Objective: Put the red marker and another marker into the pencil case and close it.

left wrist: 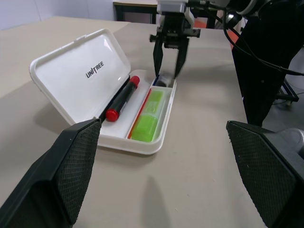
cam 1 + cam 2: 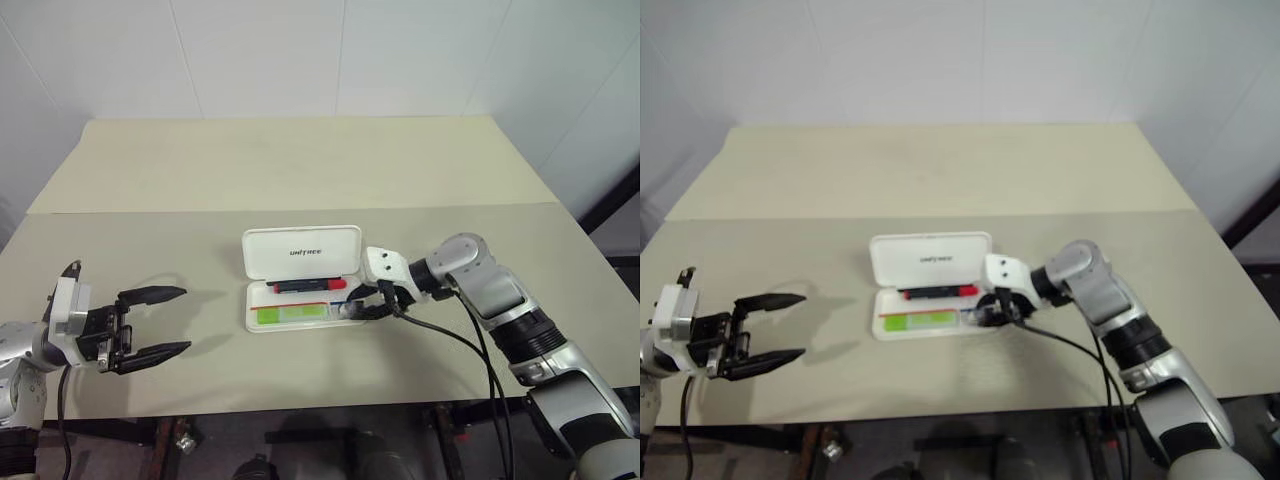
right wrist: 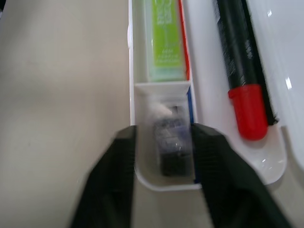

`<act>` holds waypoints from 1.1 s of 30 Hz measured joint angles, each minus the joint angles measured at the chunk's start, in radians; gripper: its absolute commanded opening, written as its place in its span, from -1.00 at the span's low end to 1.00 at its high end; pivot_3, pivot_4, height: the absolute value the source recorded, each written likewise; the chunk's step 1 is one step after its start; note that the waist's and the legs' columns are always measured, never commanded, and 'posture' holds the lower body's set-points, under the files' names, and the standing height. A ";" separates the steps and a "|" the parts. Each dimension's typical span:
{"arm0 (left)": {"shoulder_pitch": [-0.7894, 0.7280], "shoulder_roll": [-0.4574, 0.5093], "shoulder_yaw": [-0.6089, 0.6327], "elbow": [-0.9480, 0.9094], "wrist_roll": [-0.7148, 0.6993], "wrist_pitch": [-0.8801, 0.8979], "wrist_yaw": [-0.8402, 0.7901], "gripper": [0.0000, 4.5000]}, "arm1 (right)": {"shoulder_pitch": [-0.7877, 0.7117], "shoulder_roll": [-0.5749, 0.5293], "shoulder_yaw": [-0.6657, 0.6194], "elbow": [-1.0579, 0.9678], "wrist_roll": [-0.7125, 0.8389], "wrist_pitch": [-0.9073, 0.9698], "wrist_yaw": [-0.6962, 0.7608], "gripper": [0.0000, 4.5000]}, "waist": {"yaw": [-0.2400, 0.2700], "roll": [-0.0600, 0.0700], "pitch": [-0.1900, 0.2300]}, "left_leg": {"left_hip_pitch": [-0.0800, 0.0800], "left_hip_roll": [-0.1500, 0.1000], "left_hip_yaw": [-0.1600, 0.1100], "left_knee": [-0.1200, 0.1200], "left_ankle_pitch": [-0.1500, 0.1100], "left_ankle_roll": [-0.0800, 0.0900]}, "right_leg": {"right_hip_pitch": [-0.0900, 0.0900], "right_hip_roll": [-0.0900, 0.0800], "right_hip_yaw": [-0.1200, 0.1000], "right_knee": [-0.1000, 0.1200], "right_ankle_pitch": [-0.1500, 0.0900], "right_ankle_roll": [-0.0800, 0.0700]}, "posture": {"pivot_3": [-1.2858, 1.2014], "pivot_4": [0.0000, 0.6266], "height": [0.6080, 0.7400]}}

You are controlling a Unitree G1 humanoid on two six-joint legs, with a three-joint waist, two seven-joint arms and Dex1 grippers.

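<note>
The white pencil case lies open in the middle of the table, lid up and back. The red marker lies in the tray's back slot. A flat light green box lies in the front compartment. In the small end compartment sits a little silver-dark object. My right gripper points down into that end, open, one finger on each side of the object. Well left of the case, my left gripper hovers open and empty, pointing toward it.
The beige table has a seam running across behind the case and bare room on both sides. Black cables hang from my right arm over the table's front edge. White walls stand behind the table.
</note>
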 measured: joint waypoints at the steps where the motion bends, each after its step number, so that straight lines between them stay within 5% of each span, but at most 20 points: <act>1: -0.002 0.000 0.000 0.000 0.000 0.000 0.000 1.00 | 0.000 -0.001 0.000 -0.001 0.000 0.001 0.000 0.41 | 0.000 0.000 0.000 | 0.000 0.000 0.000 0.000 0.000 0.000 | 0.000 0.000 0.000 0.000 0.000 0.000 | 0.03 -0.52 1.00; 5: -0.010 0.000 -0.001 0.001 0.000 0.000 0.000 1.00 | 0.000 -0.004 0.000 -0.022 0.002 0.010 0.000 0.98 | 0.000 0.000 0.000 | 0.000 0.000 0.000 0.000 0.000 0.000 | 0.000 0.000 0.000 0.000 0.000 0.000 | 0.03 -0.52 1.00; 11: -0.013 0.000 -0.002 0.019 0.000 0.000 0.000 1.00 | 0.001 -0.001 -0.010 -0.030 0.034 0.021 -0.005 0.98 | 0.000 0.000 0.000 | 0.000 0.000 0.000 0.000 0.000 0.000 | 0.000 0.000 0.000 0.000 0.000 0.000 | 0.03 -0.52 1.00; 20: -0.015 -0.005 0.002 0.015 -0.022 0.008 0.000 1.00 | 0.088 0.059 -0.256 -0.068 0.284 -0.054 -0.048 0.98 | 0.011 0.000 0.000 | 0.000 0.000 0.000 0.000 0.000 0.000 | 0.001 0.000 0.000 -0.002 0.000 0.000 | 0.03 -0.52 1.00; 33: -0.164 -0.032 0.046 0.105 -0.075 0.040 0.045 1.00 | 0.225 0.023 -0.373 -0.023 0.470 -0.144 0.089 0.98 | 0.023 -0.001 0.000 | 0.002 0.001 0.000 0.001 0.000 0.000 | 0.002 0.002 0.000 0.000 0.001 0.002 | 0.03 -0.52 1.00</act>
